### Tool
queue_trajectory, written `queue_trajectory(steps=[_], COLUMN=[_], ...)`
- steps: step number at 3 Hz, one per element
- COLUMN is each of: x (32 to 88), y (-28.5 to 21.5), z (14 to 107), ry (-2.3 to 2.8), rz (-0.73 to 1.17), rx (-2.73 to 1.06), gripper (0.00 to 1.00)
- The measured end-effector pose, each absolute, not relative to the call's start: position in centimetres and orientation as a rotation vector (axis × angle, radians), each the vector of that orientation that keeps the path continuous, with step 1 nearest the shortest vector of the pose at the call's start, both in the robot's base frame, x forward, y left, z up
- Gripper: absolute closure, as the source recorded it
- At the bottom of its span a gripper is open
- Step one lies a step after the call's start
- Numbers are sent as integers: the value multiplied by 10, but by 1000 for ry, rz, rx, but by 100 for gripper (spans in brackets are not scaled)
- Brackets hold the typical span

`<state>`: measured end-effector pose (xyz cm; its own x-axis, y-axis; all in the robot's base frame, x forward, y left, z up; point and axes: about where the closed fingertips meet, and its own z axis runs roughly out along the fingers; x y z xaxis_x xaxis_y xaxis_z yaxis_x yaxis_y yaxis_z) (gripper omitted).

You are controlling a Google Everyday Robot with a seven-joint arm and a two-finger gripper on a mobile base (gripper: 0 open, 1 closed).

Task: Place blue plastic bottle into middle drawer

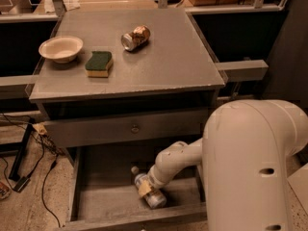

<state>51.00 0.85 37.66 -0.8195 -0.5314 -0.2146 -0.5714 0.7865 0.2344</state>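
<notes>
one gripper (146, 188) grips the blue plastic bottle (156, 199) inside the middle drawer (103, 203).

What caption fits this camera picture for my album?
The end effector is at the blue plastic bottle in the open middle drawer; bowl, sponge and can sit on the cabinet top.

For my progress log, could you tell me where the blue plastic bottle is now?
The blue plastic bottle lies on its side in the open middle drawer, low in the camera view, toward its front, with the gripper at it.
</notes>
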Motion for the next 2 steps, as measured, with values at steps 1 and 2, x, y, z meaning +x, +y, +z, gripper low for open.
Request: queue_trajectory(steps=[1, 2], x=[512, 512], y=[7, 7], z=[368, 368], ry=[2840, 2840], rz=[451, 451], rx=[-875, -875], gripper=[100, 81])
